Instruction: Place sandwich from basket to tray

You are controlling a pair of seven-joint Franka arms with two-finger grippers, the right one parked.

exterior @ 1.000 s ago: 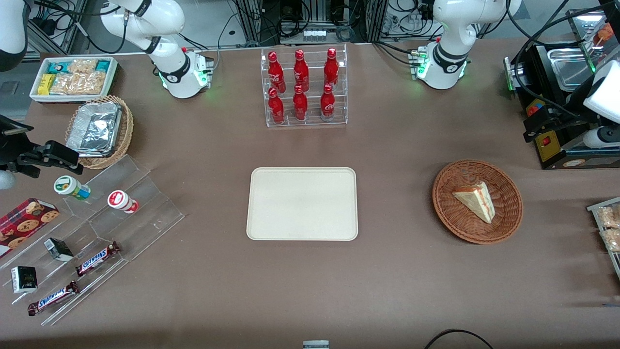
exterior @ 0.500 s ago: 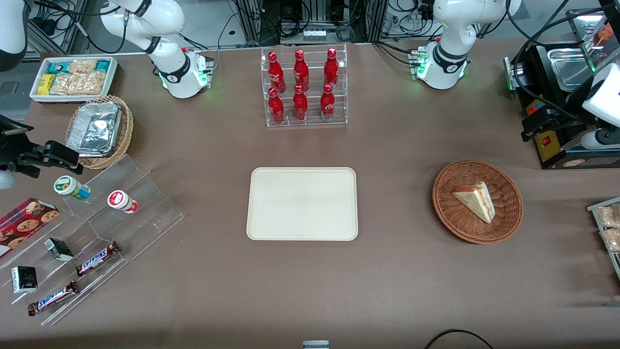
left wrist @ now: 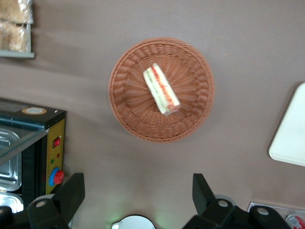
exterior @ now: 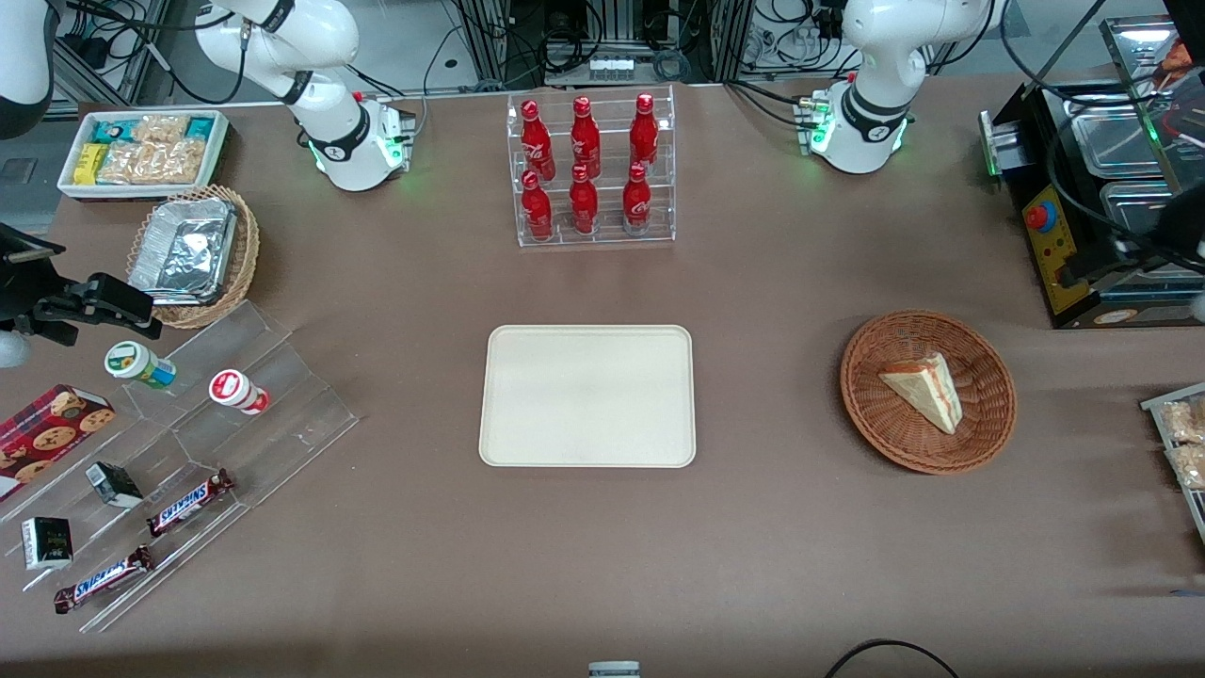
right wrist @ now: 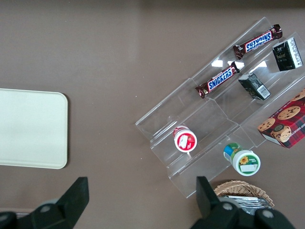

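Note:
The sandwich (exterior: pixel 923 391) (left wrist: pixel 161 89), a pale wedge with red and green filling, lies in the round reddish-brown basket (exterior: pixel 988 414) (left wrist: pixel 128 109). The cream tray (exterior: pixel 588 395) (left wrist: pixel 290 138) lies flat mid-table and bears nothing. My gripper (left wrist: pixel 138 195) hangs high over the bare table, open, its two dark fingers (left wrist: pixel 71 195) wide apart with nothing between them. It is farther from the front camera than the basket, between the basket and the arm's white base (left wrist: pixel 133 222). In the front view only a dark blur of the arm (exterior: pixel 1188 221) shows over the black machine.
A black machine with a red button (exterior: pixel 1050 226) (left wrist: pixel 52 162) stands beside the basket, farther from the front camera. Snack packets (exterior: pixel 1184 443) lie at the working arm's end. A rack of red bottles (exterior: pixel 590 169) stands farther back than the tray. A clear snack stand (exterior: pixel 188 471) is toward the parked arm's end.
The working arm has shifted slightly toward the frame's edge, uncovering more of the black machine's red button and steel pans. Sandwich, basket and tray have not moved.

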